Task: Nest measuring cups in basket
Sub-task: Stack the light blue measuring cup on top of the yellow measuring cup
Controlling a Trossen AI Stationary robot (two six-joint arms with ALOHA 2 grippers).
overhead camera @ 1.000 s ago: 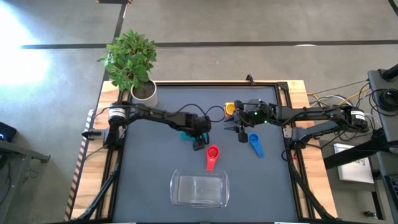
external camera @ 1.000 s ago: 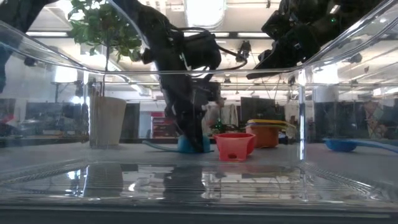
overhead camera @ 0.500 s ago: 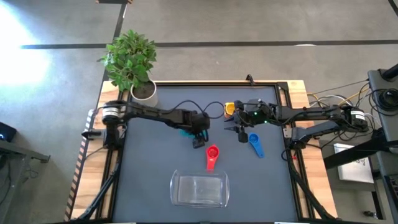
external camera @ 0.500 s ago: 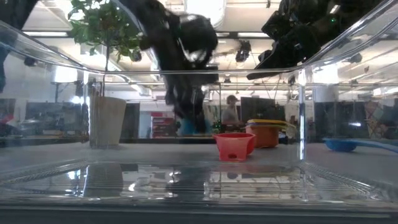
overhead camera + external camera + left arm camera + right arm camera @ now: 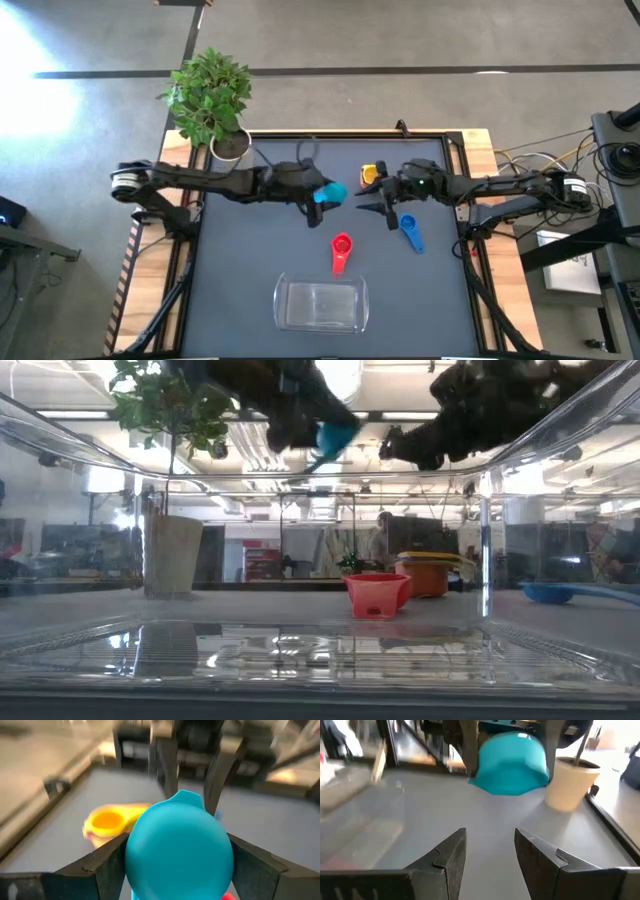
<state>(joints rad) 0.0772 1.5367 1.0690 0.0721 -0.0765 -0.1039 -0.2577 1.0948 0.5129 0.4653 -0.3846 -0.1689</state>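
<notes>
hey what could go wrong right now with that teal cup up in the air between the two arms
The left gripper holds the teal cup high above the table, so a slip would drop it outside the basket. The right gripper hovers open close by, so the two arms might collide.

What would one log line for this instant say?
left end effector: shut on teal cup, in the air | right end effector: open, empty | red cup, blue cup: on table | basket: empty

The clear rectangular plastic basket (image 5: 321,305) sits at the tabletop's (image 5: 240,280) front edge; behind it lies the red plastic measuring cup (image 5: 341,245), with the blue plastic measuring cup (image 5: 409,228) to its right.
</notes>
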